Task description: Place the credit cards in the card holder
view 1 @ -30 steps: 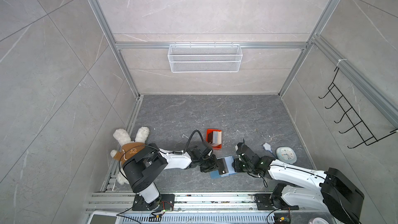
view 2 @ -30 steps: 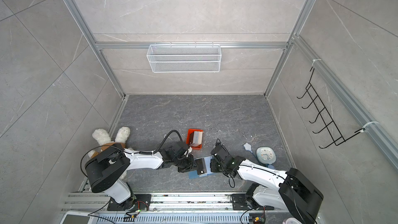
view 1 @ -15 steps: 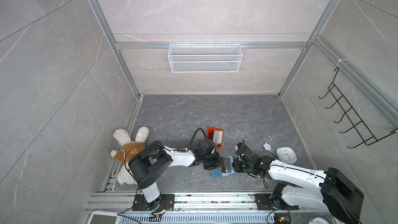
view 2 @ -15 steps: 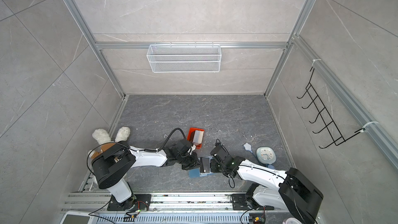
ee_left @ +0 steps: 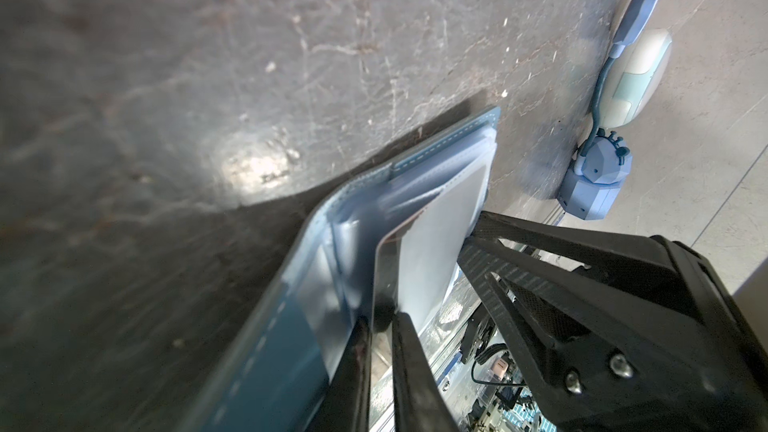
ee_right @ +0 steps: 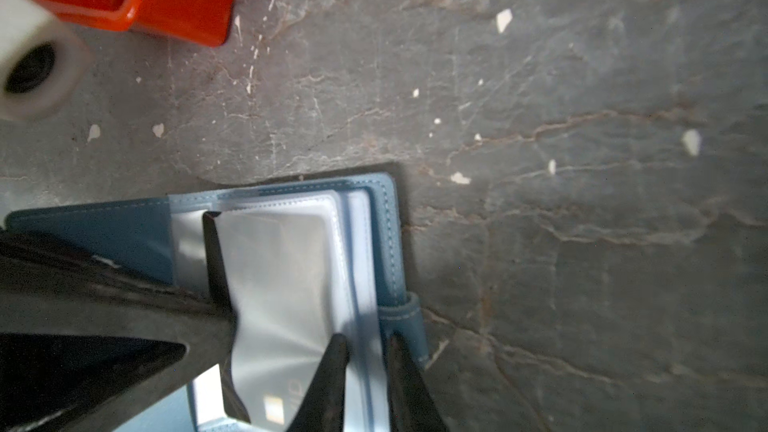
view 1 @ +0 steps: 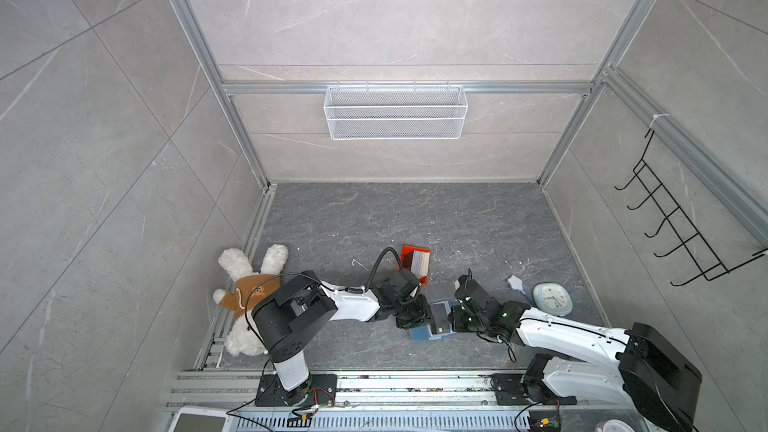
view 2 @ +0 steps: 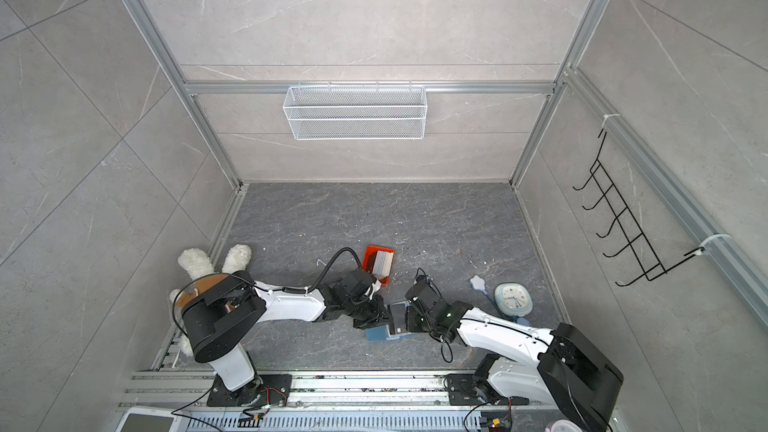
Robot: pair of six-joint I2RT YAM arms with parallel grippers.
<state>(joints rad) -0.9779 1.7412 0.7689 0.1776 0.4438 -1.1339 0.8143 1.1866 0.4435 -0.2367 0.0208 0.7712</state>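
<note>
Clamping one credit card [ee_left: 419, 268] by its edge, the left hand [ee_left: 381, 320] holds it at the clear pockets of the open card holder [ee_left: 266, 359] on the table [ee_right: 540, 118] under both hands. The right hand [ee_right: 368, 338], facing it, is closed on one pocket leaf.

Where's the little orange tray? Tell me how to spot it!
Find the white wire basket on the back wall, then look straight down to the grey floor. The orange tray sits there, just beyond the blue card holder, holding a stack of cards; nothing else nearby is bright orange.
</note>
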